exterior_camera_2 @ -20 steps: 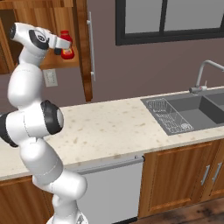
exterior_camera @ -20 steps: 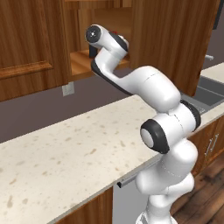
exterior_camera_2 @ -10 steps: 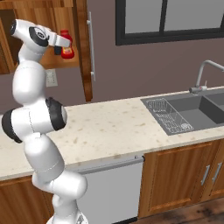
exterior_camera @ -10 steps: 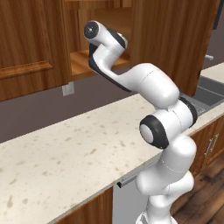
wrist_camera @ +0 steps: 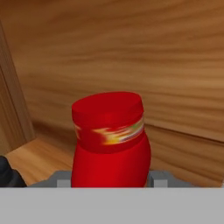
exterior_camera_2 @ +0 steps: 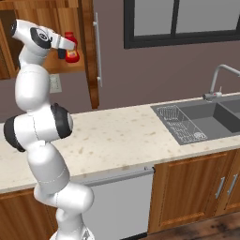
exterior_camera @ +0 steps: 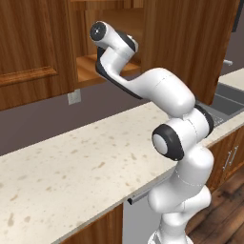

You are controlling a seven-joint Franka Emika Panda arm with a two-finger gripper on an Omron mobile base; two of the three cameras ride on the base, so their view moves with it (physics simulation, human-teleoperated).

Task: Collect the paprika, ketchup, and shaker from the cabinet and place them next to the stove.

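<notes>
The ketchup (wrist_camera: 109, 144) stands upright in the cabinet (exterior_camera_2: 89, 51) niche, long axis vertical, directly ahead of your gripper (exterior_camera_2: 65, 50) and between its jaws, which are clamped on its lower body. It's glossy red plastic with a narrower capped top and a striped label band; the shelf is smooth-grained wood.

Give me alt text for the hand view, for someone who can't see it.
A bright red ketchup bottle with a band of colored label fills the center, standing between the gripper fingers, which are closed against its sides. Behind it is the wooden back wall of the cabinet, with the wooden shelf floor at lower left.
</notes>
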